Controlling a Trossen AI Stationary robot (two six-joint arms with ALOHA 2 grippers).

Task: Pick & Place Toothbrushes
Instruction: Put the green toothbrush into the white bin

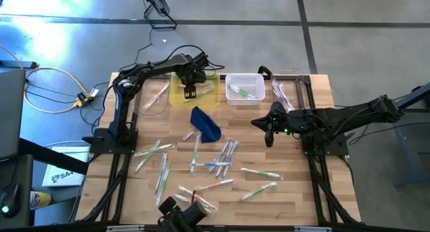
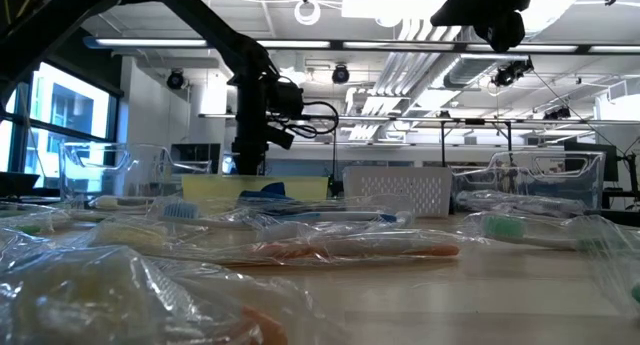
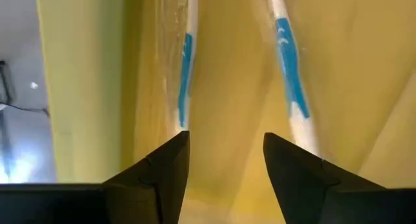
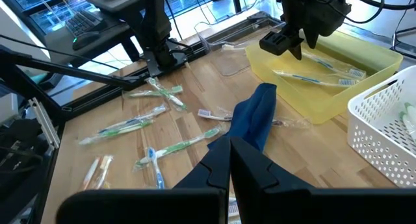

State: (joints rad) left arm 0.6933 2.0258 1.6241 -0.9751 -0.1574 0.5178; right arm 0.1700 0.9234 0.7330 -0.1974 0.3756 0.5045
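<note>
Jaws of the left gripper [image 1: 190, 92] are spread above the yellow tray [image 1: 176, 97] at twelve o'clock, where two blue-handled toothbrushes [image 3: 290, 87] are seen lying loose between its walls. Fingers of the right gripper [image 1: 269, 139] are pressed together at three o'clock, holding nothing. Most toothbrushes [image 1: 222, 158] are scattered toward six o'clock past the blue pouch [image 1: 206, 124]; the white basket [image 1: 244, 79] is set just beside the tray.

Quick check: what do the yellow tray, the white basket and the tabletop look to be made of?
Yellow tray: smooth, slightly translucent plastic by its look, with thin moulded walls. White basket: probably rigid plastic, its walls a perforated grid. Tabletop: wood, butcher-block style, with visible planks and grain.
</note>
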